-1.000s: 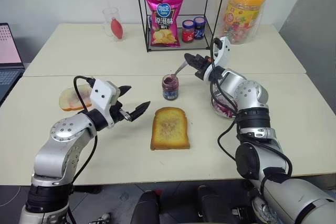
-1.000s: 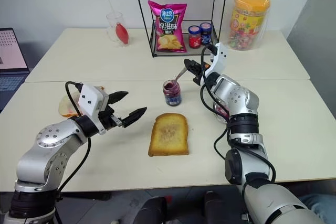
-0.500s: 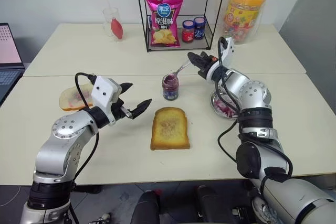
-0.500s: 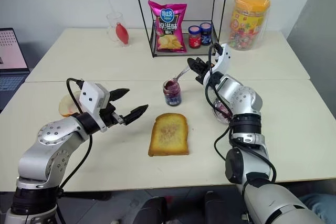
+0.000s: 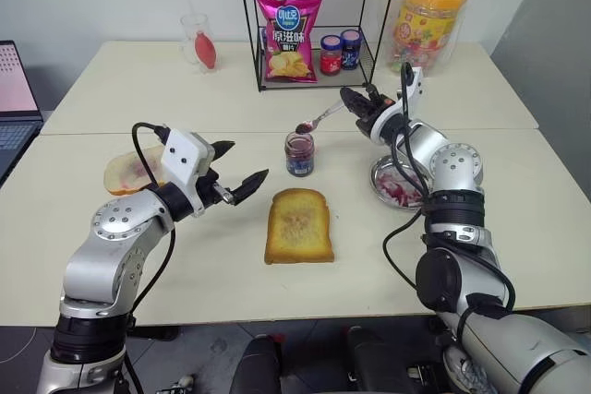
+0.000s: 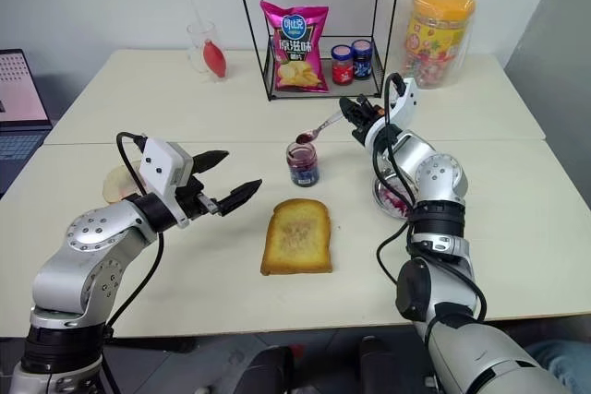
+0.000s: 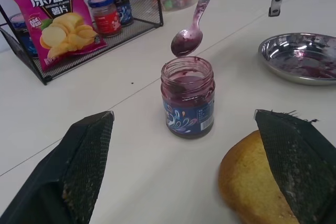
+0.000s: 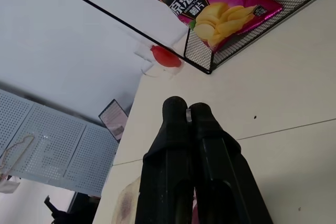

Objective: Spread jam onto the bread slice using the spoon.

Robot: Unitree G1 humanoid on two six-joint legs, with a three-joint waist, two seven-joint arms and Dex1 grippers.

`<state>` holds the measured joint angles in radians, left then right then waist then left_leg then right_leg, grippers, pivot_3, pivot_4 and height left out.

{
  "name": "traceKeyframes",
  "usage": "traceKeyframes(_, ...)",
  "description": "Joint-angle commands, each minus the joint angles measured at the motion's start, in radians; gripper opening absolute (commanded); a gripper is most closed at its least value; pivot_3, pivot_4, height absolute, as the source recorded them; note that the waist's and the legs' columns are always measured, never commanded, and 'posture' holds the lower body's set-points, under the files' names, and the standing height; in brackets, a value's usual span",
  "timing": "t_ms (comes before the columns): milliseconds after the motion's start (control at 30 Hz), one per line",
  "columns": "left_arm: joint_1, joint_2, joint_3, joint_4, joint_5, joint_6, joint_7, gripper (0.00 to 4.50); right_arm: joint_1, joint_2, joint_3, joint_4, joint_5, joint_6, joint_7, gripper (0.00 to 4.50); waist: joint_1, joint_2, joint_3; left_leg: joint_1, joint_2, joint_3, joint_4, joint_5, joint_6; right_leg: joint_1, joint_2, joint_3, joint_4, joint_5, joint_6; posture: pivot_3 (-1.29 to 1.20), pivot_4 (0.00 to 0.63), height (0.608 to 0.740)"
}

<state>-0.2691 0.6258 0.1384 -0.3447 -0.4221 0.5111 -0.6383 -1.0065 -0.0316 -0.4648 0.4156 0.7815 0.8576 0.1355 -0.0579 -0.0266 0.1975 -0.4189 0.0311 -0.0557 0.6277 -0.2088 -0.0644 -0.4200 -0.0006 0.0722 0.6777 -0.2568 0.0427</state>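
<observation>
The jam fills a small clear glass jar (image 5: 298,153) standing open mid-table, just beyond the bread slice (image 5: 298,225), a thick golden toasted square lying flat. My right gripper (image 5: 356,104) is shut on the handle of the spoon (image 5: 319,119). The spoon's bowl (image 7: 185,44) carries a dark jam load and hovers just above the jar's mouth (image 7: 187,72). In the right wrist view the fingers (image 8: 178,124) are pressed together. My left gripper (image 5: 243,162) hangs open and empty to the left of the bread and the jar, pointing toward them.
A small steel dish (image 5: 383,187) smeared with jam sits right of the jar. A pale slice (image 5: 124,173) lies at far left. Behind stand a wire rack (image 5: 369,53) with a chips bag (image 5: 287,36) and two capped jars (image 5: 340,51), a candy tub (image 5: 428,17), and a glass (image 5: 197,40).
My right gripper has rolled and drawn the spoon up out of the jar; its loaded bowl now hangs above the mouth. The left arm has stayed put.
</observation>
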Motion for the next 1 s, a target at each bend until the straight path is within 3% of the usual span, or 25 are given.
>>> traceKeyframes(33, 0.024, 0.036, 0.018, -0.053, -0.013, -0.02, -0.046, 4.5, 0.003, -0.008, 0.037, -0.154, 0.074, 0.06, 0.04, 0.04, 0.0, 0.0, 0.0, 0.0, 0.0, 0.0, 0.0, 0.0, 0.0, 0.0, 0.0, 0.0, 0.0, 0.0, 0.0, 0.0, 0.15, 0.74)
traceKeyframes(233, 0.158, 0.142, 0.076, -0.076, 0.005, -0.09, -0.156, 4.5, 0.084, -0.034, 0.128, -0.387, 0.145, 0.187, 0.064, 0.04, -0.005, 0.001, 0.0, 0.0, 0.001, 0.0, -0.002, 0.0, 0.0, -0.001, 0.0, 0.0, 0.0, -0.001, -0.001, 0.0, 0.15, 0.74)
traceKeyframes(500, 0.385, 0.156, 0.139, -0.151, 0.011, -0.15, -0.216, 4.5, 0.313, -0.095, 0.367, -0.672, 0.083, 0.206, 0.133, 0.04, -0.006, 0.0, 0.0, 0.0, 0.001, 0.0, -0.002, 0.0, 0.0, -0.001, 0.0, 0.0, 0.001, -0.006, 0.0, 0.0, 0.15, 0.74)
traceKeyframes(733, 0.472, 0.142, 0.125, -0.161, 0.044, -0.217, -0.227, 4.5, 0.44, -0.158, 0.518, -0.731, -0.018, 0.13, 0.204, 0.04, -0.005, 0.0, 0.0, 0.002, 0.001, 0.0, -0.001, 0.0, 0.0, -0.001, 0.0, 0.0, 0.001, -0.009, -0.005, 0.0, 0.15, 0.74)
traceKeyframes(1000, 0.448, 0.127, 0.065, -0.164, 0.064, -0.231, -0.211, 4.5, 0.473, -0.215, 0.623, -0.737, -0.135, 0.047, 0.273, 0.04, -0.002, 0.0, 0.0, 0.002, 0.001, 0.0, -0.001, 0.0, 0.0, -0.001, 0.0, 0.0, 0.001, -0.008, -0.003, 0.0, 0.15, 0.74)
